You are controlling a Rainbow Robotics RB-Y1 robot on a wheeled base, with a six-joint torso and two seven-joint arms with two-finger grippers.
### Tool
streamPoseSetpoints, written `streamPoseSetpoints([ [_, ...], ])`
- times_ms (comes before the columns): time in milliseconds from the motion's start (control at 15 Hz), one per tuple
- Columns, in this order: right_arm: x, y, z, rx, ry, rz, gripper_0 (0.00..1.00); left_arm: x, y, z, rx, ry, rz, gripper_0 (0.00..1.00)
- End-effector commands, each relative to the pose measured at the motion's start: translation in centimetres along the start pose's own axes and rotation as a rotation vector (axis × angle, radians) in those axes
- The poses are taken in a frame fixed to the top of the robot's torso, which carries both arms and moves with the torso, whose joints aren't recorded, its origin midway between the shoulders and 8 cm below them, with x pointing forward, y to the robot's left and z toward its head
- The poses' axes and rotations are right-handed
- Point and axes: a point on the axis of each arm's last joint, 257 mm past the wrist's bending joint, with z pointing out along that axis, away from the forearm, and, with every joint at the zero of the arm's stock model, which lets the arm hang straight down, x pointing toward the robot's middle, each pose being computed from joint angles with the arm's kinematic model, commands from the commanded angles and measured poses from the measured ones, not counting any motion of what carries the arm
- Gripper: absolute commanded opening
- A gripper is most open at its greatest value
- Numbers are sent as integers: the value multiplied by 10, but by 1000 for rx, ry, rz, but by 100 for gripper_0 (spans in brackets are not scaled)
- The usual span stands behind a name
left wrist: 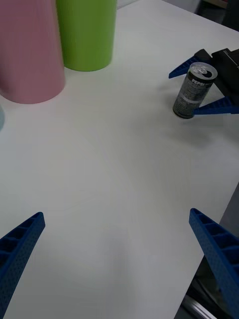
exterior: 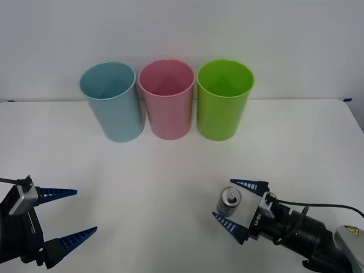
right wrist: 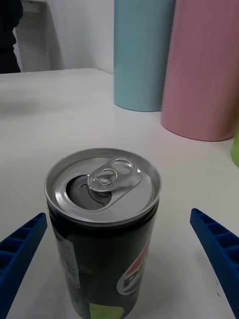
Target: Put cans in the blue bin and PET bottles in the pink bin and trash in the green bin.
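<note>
A white table (exterior: 170, 170) runs up to a pale wall, with three tall plastic bins lined along its far edge in the upper middle of the front view: the blue bin (exterior: 111, 101) leftmost, the pink bin (exterior: 167, 99) in the centre touching or nearly touching it, and the green bin (exterior: 223, 99) just beside the pink one on the right. All three stand upright. At the lower right of the frame, the right tool (exterior: 239, 206) lies low over the table with its blue ribbed fingers spread wide on either side of a small dark Pepsi can (exterior: 228, 202). The can stands upright between the fingers, silver top and pull tab facing up; gaps show on both sides in the right wrist view, so the fingers are not pressing it. The can sits well apart from the bins. At the lower left of the frame, the left tool (exterior: 68, 213) hovers above bare table, fingers wide apart, holding nothing.
</note>
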Motion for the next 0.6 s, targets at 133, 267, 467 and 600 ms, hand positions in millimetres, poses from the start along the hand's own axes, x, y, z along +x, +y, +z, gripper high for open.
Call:
streamPoseSetpoints([
  [133, -1, 1, 1, -4, -1, 1, 100, 0, 0, 0, 0, 0, 0, 100],
  [267, -1, 0, 1, -3, -2, 1, 100, 0, 0, 0, 0, 0, 0, 100],
  [467, -2, -1, 1, 3, -8, 4, 0, 0, 0, 0, 0, 0, 0, 100],
  [600, -4, 0, 2, -3, -14, -3, 0, 0, 0, 0, 0, 0, 0, 100],
])
